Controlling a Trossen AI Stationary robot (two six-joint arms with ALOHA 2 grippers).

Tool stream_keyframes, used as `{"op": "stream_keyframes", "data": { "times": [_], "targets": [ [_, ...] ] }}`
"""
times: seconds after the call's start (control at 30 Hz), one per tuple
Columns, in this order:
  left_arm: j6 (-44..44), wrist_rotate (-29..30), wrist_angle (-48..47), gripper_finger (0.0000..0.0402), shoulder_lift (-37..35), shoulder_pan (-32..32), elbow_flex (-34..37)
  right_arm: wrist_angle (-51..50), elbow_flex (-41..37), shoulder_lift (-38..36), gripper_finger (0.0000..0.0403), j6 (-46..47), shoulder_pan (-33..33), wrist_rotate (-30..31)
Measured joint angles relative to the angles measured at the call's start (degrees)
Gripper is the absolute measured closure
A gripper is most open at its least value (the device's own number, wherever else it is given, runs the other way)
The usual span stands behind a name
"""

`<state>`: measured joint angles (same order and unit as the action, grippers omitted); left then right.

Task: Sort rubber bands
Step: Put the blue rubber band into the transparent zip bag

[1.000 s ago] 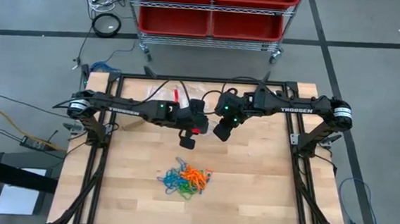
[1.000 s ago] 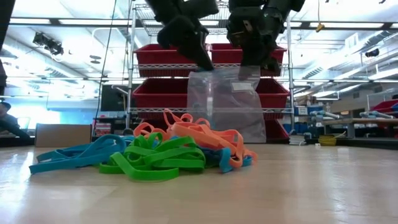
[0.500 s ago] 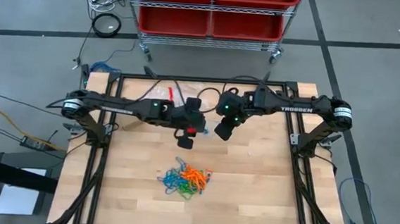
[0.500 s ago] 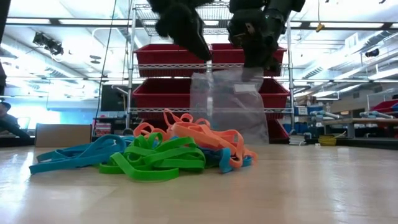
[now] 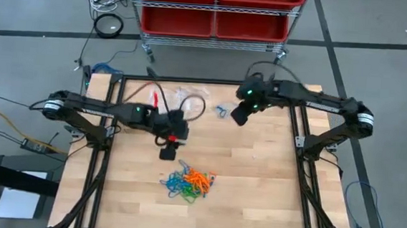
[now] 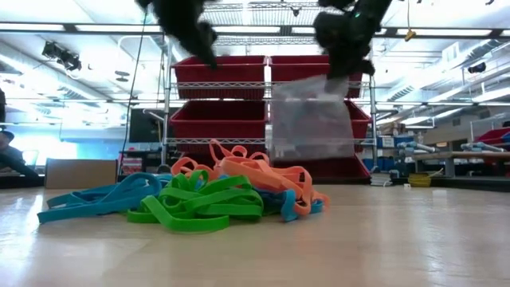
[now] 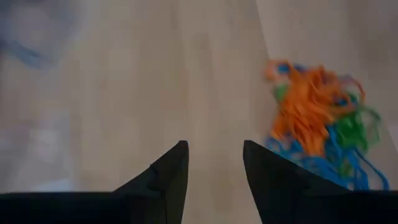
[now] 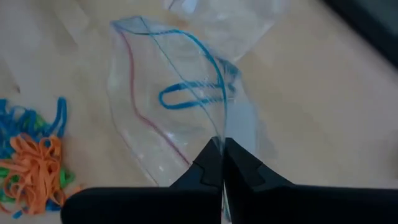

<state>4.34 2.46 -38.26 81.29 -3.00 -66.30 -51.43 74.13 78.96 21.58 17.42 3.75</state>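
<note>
Wooden table (image 5: 256, 182) under me, red bins (image 6: 219, 72) on a wire rack beyond it in the low view. Nearest the low camera I've got the bands (image 6: 199, 195) sitting in one tangled pile on the wood, green in front, blue trailing off toward nine o'clock, orange heaped behind. From above, that same pile (image 5: 188, 184) lies just below the table's centre, around six o'clock.

My left gripper (image 5: 167, 152) hangs just above the pile, at about eleven o'clock from it, not touching. Wrist view shows its fingers (image 7: 168, 177) parted with bare wood between them, nothing held, bands (image 7: 317, 121) off at two o'clock.

Farther back, my right gripper (image 5: 238, 115) is up near the table's one o'clock edge. Its fingers (image 8: 211, 165) are pinched tight on a clear bag (image 8: 180, 106), which hangs lifted off the table (image 6: 311, 119). One blue band (image 8: 193, 94) lies on the table beneath it. More clear bags (image 5: 187, 98) rest at the table's twelve o'clock edge.
</note>
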Motion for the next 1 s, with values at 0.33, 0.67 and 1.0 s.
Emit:
{"op": "stream_keyframes", "data": {
  "times": [0.33,0.67,1.0],
  "targets": [
    [-4.03,-7.57,33.62,0.0239,1.00,-4.75,27.36,-4.37,0.00,-13.48,0.0403,-0.83,2.76,-0.95],
    [2.70,-1.51,45.62,0.0239,11.99,-5.42,31.10,-4.19,0.02,-18.88,0.0403,0.72,2.51,-1.84],
    [5.83,-6.00,41.61,0.0356,19.22,-4.59,24.56,-4.18,0.02,-17.09,0.0403,0.81,0.43,-2.00]
  ]
}}
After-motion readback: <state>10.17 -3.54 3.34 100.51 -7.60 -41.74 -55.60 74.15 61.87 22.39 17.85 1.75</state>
